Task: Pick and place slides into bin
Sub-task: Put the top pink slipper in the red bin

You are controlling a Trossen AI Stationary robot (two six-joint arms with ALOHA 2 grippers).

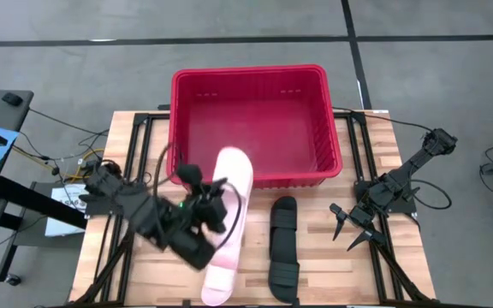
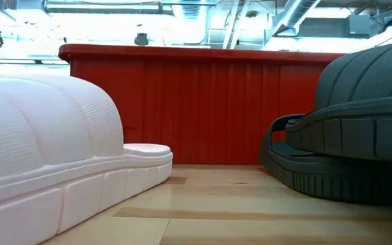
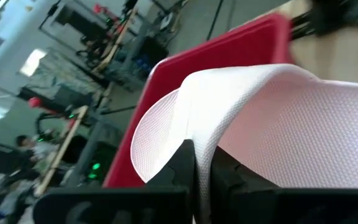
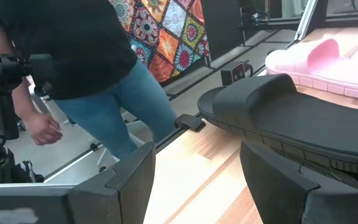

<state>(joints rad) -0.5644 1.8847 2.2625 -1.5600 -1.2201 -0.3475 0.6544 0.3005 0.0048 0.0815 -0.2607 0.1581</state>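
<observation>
The left gripper (image 1: 215, 208) clamps a raised pink slide (image 1: 232, 184) whose toe overhangs the bin (image 1: 248, 79) rim ahead; its fingertips are in view, pinching the strap's edge. Beside the right gripper (image 1: 349, 227), fingers spread, lie black slides (image 1: 283, 248), one stacked and mostly hidden.

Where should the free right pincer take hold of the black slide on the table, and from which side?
Probably the wide strap of the black slide. It arches above the sole, so one finger can slip under it and one over. The slide lies flat and lengthwise in front of the bin, so the open right pincer should come down from above, from its own side.
</observation>
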